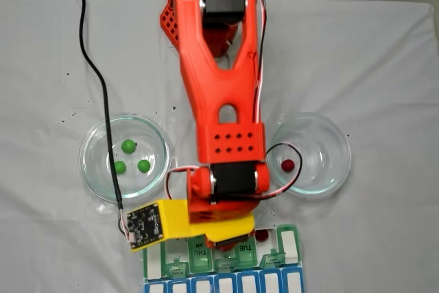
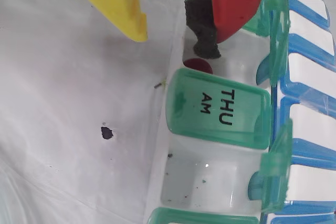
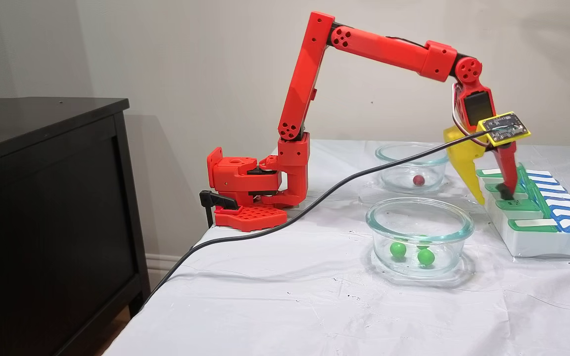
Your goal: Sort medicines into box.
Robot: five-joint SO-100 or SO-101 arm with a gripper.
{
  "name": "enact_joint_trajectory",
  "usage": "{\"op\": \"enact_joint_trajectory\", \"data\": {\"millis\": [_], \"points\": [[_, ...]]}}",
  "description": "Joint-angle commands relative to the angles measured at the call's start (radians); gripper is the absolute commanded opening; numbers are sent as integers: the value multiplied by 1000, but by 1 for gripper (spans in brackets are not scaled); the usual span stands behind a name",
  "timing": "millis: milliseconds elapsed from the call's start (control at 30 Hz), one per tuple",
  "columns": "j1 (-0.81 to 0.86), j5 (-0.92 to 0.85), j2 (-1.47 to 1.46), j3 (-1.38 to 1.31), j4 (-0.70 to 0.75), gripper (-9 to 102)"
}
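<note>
Gripper [image 2: 181, 45] open above box [image 2: 220, 108]; wrist view alone reveals red ball [image 2: 198, 65] inside open compartment beside THU lid [image 2: 218, 107].

One fixed view looked straight down on the counter [image 1: 384, 53] from above the arm [image 1: 221, 87]. Another fixed view stood off the counter's corner, level and farther back, facing the wall. The wrist view sat close above the box [image 2: 220, 108] at the counter's edge. Both fixed views shared the two glass dishes [image 3: 418, 237] and the box.
</note>
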Motion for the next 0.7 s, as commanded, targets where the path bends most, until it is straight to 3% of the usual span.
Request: {"op": "enact_joint_trajectory", "data": {"millis": [0,133,333,667], "points": [[-14,-31,236,-137,78,8],[-63,-55,318,-124,127,3],[-273,-153,420,6,170,0],[-437,-77,399,184,178,0]]}}
